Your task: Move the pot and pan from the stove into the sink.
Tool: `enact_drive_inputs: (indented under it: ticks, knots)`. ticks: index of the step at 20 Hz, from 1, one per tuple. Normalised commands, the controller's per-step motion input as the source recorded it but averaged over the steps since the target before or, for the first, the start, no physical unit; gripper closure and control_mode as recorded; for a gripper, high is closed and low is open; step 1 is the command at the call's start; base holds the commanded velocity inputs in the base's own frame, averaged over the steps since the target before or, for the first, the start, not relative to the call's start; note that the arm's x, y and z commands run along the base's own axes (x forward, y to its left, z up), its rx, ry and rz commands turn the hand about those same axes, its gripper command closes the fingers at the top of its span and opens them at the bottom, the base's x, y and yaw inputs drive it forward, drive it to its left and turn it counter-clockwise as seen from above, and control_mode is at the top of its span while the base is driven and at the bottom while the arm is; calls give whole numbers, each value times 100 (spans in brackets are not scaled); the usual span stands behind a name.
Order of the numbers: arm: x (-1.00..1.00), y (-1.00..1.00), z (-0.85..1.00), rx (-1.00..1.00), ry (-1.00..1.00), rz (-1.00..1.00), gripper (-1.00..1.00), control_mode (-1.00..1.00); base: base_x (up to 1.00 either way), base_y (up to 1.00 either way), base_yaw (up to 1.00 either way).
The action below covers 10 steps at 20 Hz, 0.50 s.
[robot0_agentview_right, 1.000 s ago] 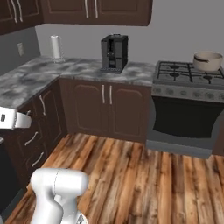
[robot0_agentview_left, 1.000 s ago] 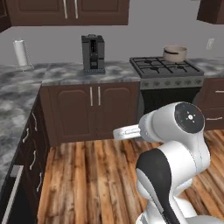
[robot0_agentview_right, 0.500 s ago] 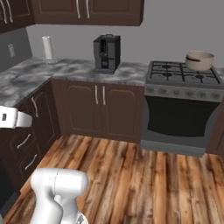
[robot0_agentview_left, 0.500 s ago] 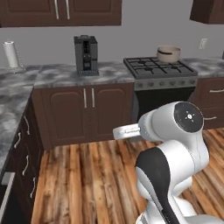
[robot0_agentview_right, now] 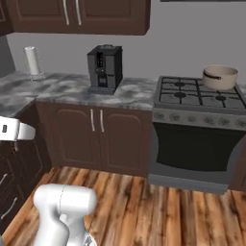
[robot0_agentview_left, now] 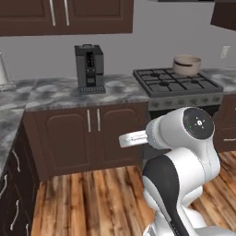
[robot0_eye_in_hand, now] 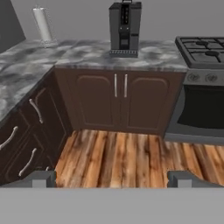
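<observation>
Hand view puts you nearest the gripper: its jaws stand wide apart with nothing between them, both dark tips low in frame over the wood floor. Past the floor you face the brown cabinet doors, and on the marble tabletop above them stands the black coffee machine, with a paper towel roll farther left.

What matters for you is direction. The stove lies ahead and to the right of the jaws, well apart from them, cut off at the right edge of the hand view. The pot sits on the stove's far right burner, a dark handle showing along its front. In the left base view the pot is likewise at the back right of the stove. You cannot make out the pan or the sink from here.

Judging by this, the base needs to close in rightward before any reach is possible.
</observation>
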Motion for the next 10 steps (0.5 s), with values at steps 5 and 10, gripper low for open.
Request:
enact_drive_inputs:
  ticks: [5,10]
  knots:
    - [0,0,0,0,0,0,-100,100,97,13,-6]
    - [0,0,0,0,0,0,-100,100,90,13,-4]
